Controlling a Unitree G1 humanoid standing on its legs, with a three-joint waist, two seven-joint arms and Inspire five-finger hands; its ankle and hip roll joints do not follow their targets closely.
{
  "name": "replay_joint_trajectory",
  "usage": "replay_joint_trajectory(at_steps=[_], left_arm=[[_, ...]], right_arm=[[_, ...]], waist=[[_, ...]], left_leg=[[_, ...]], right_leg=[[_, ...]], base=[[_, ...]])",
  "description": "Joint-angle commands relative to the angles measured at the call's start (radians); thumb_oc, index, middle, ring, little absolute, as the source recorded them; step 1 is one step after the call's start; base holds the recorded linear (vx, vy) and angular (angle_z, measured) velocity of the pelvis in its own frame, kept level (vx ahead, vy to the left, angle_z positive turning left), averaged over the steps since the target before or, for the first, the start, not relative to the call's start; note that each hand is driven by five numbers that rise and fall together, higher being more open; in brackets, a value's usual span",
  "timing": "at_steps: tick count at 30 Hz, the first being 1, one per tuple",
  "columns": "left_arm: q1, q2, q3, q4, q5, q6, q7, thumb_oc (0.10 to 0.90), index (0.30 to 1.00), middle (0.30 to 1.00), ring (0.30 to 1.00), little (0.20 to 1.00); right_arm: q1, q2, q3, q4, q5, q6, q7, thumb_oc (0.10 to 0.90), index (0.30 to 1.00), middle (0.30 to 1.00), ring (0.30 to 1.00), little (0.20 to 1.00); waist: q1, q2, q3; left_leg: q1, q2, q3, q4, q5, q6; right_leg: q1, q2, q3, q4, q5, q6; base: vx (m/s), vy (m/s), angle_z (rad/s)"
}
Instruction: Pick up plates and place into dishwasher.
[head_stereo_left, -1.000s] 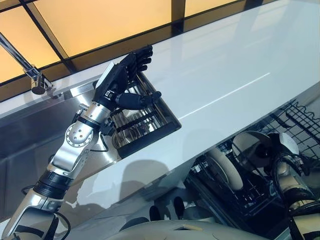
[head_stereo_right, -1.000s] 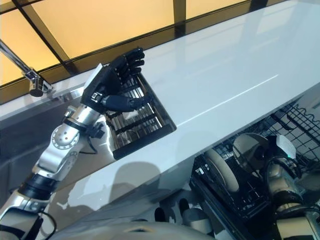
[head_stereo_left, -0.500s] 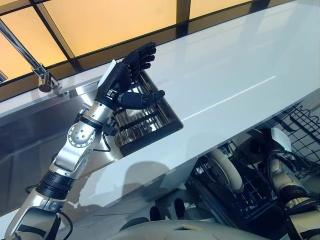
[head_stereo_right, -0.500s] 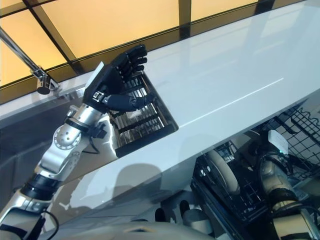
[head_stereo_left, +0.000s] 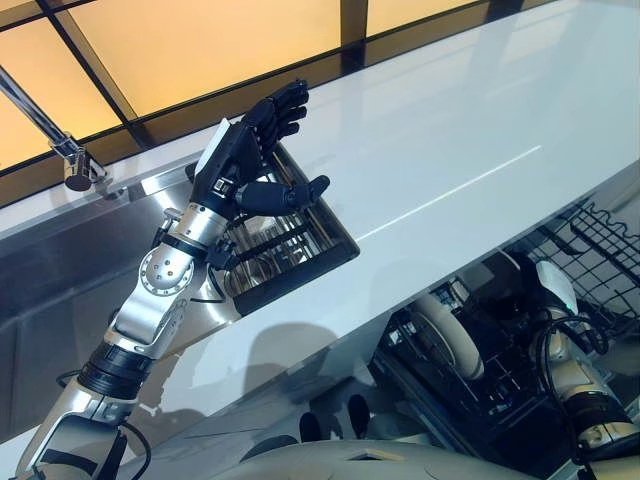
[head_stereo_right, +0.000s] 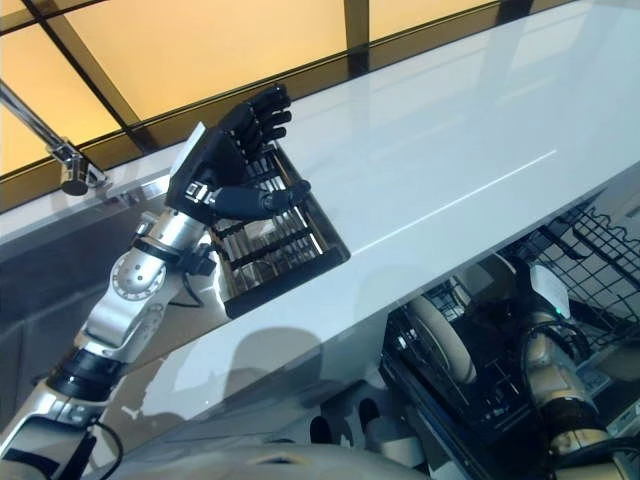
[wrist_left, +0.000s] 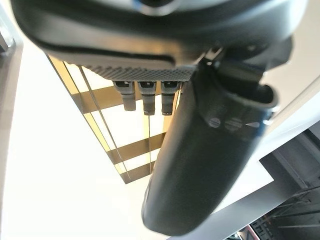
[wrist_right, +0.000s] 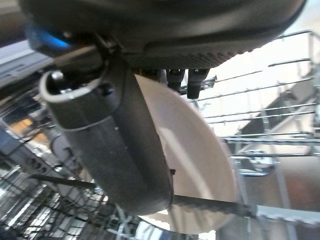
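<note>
The left hand (head_stereo_left: 243, 160) is raised above the far left part of the white counter (head_stereo_left: 480, 130), fingers loosely spread and the thumb standing out, holding nothing; its palm hangs over a dark slotted rack (head_stereo_left: 290, 245) that sits at the counter's left edge, just beside the steel sink (head_stereo_left: 60, 270). A tap (head_stereo_left: 60, 140) reaches in over the sink from the far left. To the right of the rack the counter runs bare and wide to the far right, with a dark window frame (head_stereo_left: 350, 25) along its far edge. Below the counter's near edge, at the right, the dishwasher rack (head_stereo_left: 590, 240) of black wire is pulled out. A white plate (wrist_right: 195, 150) stands on edge among its tines, and another plate (head_stereo_left: 447, 335) stands on edge further left in the same rack. The right hand (head_stereo_left: 545, 290) is down in the rack, its thumb lying across the face of the plate and its fingertips (wrist_right: 195, 77) short above the plate's rim; whether they grip the plate cannot be told.
</note>
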Motion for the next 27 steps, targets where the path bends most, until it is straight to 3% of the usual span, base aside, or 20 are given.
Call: replay_joint_trajectory(at_steps=[1, 8, 17, 27], left_arm=[[-0.08, -0.022, 0.045, -0.054, 0.0, -0.098, 0.023, 0.8, 0.9, 0.9, 0.9, 0.9], [-0.054, -0.013, 0.075, -0.053, 0.002, -0.109, 0.021, 0.8, 0.9, 0.9, 0.9, 0.9], [-0.036, -0.002, 0.092, -0.044, 0.008, -0.12, 0.029, 0.8, 0.9, 0.9, 0.9, 0.9], [-0.022, 0.014, 0.12, -0.039, -0.001, -0.136, 0.028, 0.8, 0.9, 0.9, 0.9, 0.9]], right_arm=[[-0.036, -0.088, -0.07, -0.076, -0.011, -0.037, -0.03, 0.8, 0.9, 0.9, 0.9, 0.9], [0.038, -0.092, -0.151, -0.196, -0.065, -0.012, -0.036, 0.8, 0.9, 0.9, 0.9, 0.9], [0.089, -0.114, -0.259, -0.286, -0.043, -0.002, -0.065, 0.8, 0.9, 0.9, 0.9, 0.9], [0.166, -0.128, -0.354, -0.284, -0.042, 0.046, -0.073, 0.8, 0.9, 0.9, 0.9, 0.9]], waist=[[-0.016, -0.028, -0.05], [-0.039, -0.03, -0.052], [-0.062, -0.035, -0.053], [-0.081, -0.046, -0.056]], left_leg=[[0.015, 0.017, 0.05, 0.013, -0.092, -0.015], [0.015, 0.017, 0.056, 0.009, -0.093, -0.016], [0.014, 0.018, 0.067, 0.008, -0.095, -0.015], [0.009, 0.019, 0.077, 0.007, -0.094, -0.015]], right_leg=[[-0.007, -0.024, -0.055, 0.083, -0.08, 0.106], [-0.013, -0.018, -0.044, 0.081, -0.079, 0.109], [-0.019, -0.011, -0.03, 0.085, -0.081, 0.11], [-0.029, -0.005, -0.017, 0.086, -0.077, 0.114]], base=[[-0.01, 0.01, -0.04], [0.0, 0.007, -0.03], [0.0, 0.004, -0.06], [0.0, 0.0, -0.01]])
